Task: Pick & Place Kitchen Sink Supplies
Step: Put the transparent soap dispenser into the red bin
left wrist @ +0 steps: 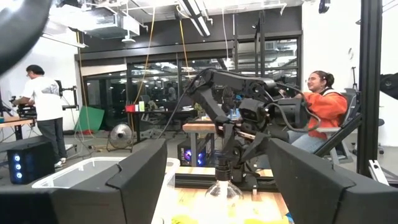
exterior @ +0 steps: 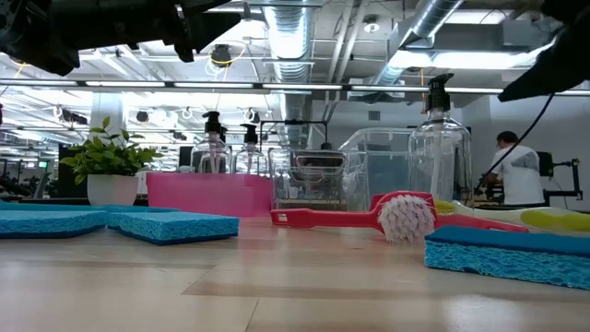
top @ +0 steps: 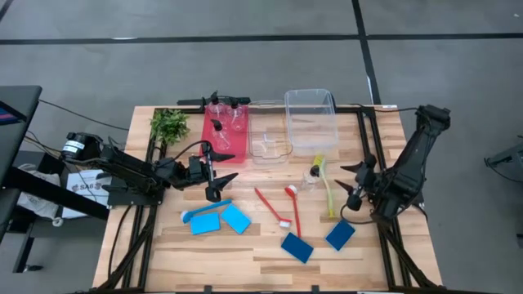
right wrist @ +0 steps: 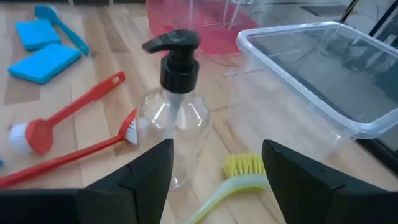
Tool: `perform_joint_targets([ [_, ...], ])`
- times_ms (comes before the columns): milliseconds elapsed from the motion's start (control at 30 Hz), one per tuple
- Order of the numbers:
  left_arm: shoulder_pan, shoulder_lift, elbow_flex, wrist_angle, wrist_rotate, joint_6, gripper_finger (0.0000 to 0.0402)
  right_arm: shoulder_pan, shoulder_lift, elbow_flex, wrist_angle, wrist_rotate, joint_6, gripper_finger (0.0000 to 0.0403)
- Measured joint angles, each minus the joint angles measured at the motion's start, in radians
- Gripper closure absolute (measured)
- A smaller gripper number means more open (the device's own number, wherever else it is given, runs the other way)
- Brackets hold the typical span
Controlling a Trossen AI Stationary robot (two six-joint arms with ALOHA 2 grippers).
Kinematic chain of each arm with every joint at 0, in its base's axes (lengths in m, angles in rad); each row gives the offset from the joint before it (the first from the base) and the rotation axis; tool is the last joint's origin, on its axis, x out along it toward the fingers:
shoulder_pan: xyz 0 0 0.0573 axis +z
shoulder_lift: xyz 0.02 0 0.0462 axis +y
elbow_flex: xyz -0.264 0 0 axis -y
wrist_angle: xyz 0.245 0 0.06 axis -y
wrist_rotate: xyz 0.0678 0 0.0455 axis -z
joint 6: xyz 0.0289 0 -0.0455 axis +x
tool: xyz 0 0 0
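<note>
Clear plastic is making the pump bottle (right wrist: pixel 174 121) a slippery target: it is standing upright on the desk (top: pixel 245 253) just in front of the clear bin (top: pixel 310 118), with the yellow-green brush (right wrist: pixel 233 177) lying beside its base and two red brushes (top: pixel 282 208) close on the other side. The right hand (top: pixel 353 189) is facing it with fingers spread and nothing between them. It should be closing on the bottle's body below the black pump top (right wrist: pixel 177 56), squarely and low, avoiding the brush bristles. The left hand (top: pixel 214 178) is waiting, also spread and empty, above the light-blue sponges (top: pixel 221 219) and blue brush (top: pixel 204 211).
</note>
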Motion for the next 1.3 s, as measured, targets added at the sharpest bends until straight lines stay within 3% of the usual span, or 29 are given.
perform_joint_targets([
  [500, 0.001, 0.0, 0.0, 0.007, 0.0, 0.0, 0.0121, 0.003, 0.002, 0.0, 0.064, 0.004, -0.006, 0.0163],
  [867, 0.001, 0.0, 0.0, 0.007, 0.0, 0.0, 0.0121, -0.076, 0.002, 0.0, 0.095, 0.004, -0.011, 0.0163],
  [1300, 0.001, 0.0, 0.0, 0.008, 0.0, 0.0, 0.0121, -0.146, 0.002, 0.0, 0.356, -0.029, -0.351, 0.0163],
])
